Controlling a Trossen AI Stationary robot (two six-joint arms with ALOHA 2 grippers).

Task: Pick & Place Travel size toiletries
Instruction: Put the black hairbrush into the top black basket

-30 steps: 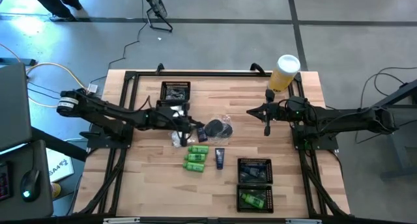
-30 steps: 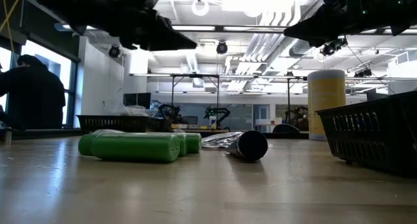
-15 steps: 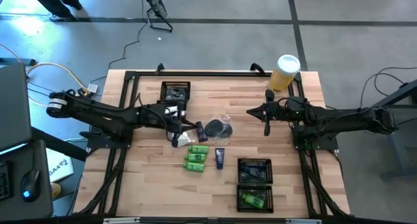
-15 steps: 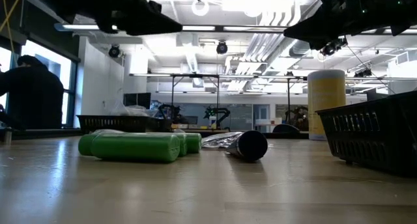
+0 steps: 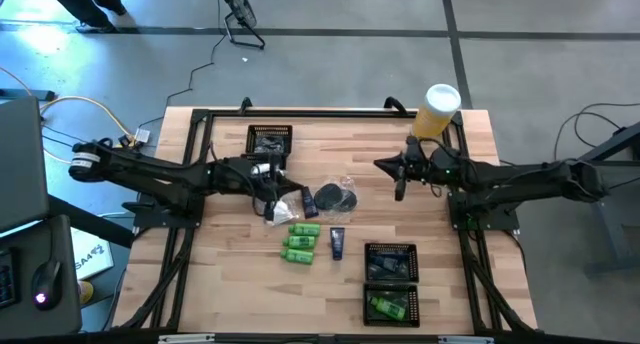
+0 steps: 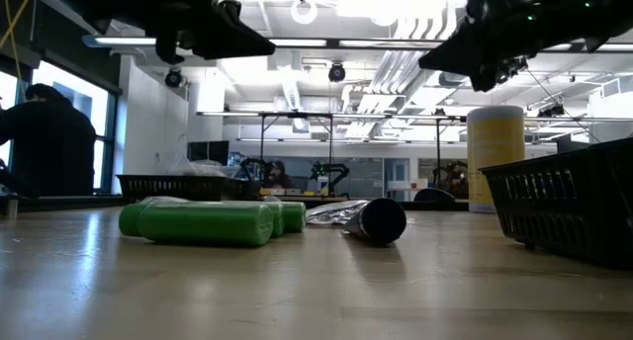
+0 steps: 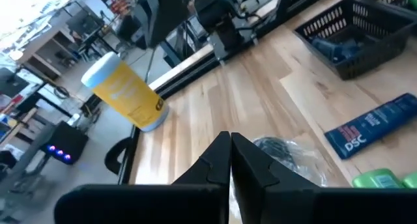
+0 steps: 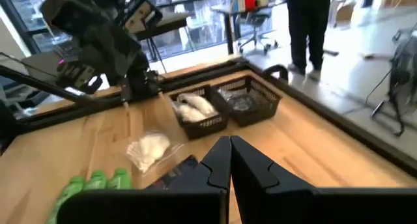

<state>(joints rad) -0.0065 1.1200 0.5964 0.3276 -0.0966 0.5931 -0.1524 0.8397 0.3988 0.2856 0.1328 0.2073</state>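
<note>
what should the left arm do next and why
Probably open the left gripper and lower onto the white packet just beside it: its fingers are shut and empty, and the packet lies loose on the table, outside the trays.

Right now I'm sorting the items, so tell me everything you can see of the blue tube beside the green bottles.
The blue tube is a small dark blue squeeze tube with white lettering, seemingly soft plastic. It lies flat on the wooden table, just beside the three green bottles and apart from the black mesh tray. No gripper touches it.
</note>
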